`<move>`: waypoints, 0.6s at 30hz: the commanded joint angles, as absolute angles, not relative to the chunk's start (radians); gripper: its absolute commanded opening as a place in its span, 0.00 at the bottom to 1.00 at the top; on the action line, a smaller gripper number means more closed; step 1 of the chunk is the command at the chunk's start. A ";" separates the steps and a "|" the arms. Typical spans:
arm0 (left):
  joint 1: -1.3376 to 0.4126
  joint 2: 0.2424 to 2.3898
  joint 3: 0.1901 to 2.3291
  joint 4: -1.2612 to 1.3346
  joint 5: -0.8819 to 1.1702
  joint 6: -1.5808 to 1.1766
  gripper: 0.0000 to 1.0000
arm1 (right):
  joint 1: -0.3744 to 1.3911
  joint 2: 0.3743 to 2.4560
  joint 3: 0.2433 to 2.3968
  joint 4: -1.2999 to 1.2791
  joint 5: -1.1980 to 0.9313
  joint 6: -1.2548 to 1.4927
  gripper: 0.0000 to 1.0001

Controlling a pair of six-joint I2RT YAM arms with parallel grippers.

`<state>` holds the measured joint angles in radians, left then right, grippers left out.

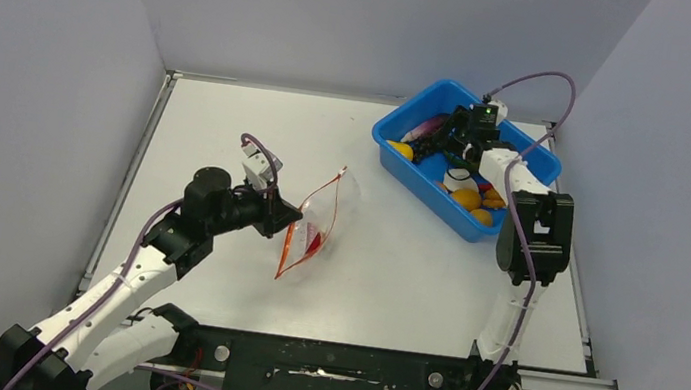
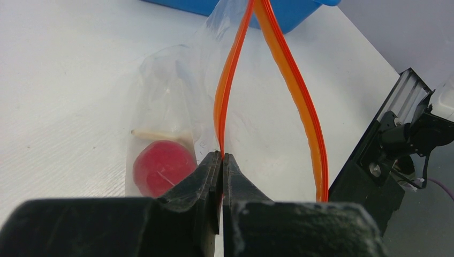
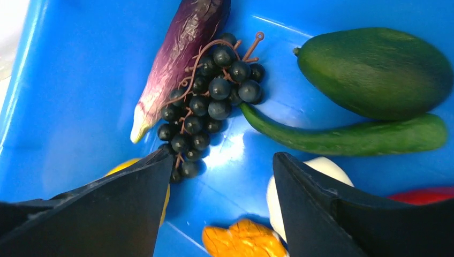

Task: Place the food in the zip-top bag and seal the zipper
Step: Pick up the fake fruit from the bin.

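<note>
Grey walls close in a white surface (image 1: 410, 284). The left pincer (image 2: 221, 156) is shut tight on one strip of the zipper (image 2: 227, 91). The other orange strip bows away to the side, so the mouth of the zip-top bag (image 2: 176, 80) gapes wide. That grip looks meant to keep the bag propped open for loading. One piece of food, a red ball (image 2: 163, 167), lies inside the bag, low against the surface.

Well apart, the right pincer (image 3: 222, 160) hangs inside the blue tub (image 1: 418, 186), jaws spread wide with nothing between them. A bunch of dark grapes (image 3: 211, 101) sits just ahead of the gap, touching a purple eggplant (image 3: 182, 48). A cucumber (image 3: 342, 136) and a rounded green fruit (image 3: 375, 69) lie further in. The grapes seem the likely next pick, since the jaws are lined up on them. Most of the food is in the tub, and the zipper is not yet sealed.
</note>
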<state>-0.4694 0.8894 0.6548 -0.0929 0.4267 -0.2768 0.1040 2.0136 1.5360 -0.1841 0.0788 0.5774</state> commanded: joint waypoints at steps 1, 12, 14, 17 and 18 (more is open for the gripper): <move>-0.466 0.848 0.661 -0.045 0.443 -0.276 0.00 | 0.096 2.079 1.628 -0.071 0.052 0.673 0.73; -0.466 0.845 0.661 -0.052 0.450 -0.273 0.00 | 0.095 2.195 1.688 -0.043 0.048 0.677 0.83; -0.466 0.842 0.661 -0.048 0.454 -0.274 0.00 | 0.094 2.213 1.699 -0.037 0.048 0.677 0.83; -0.466 0.838 0.661 -0.046 0.450 -0.275 0.00 | 0.095 2.254 1.745 -0.065 0.048 0.665 0.81; -0.466 0.838 0.661 -0.046 0.450 -0.275 0.00 | 0.095 2.266 1.756 -0.072 0.052 0.658 0.81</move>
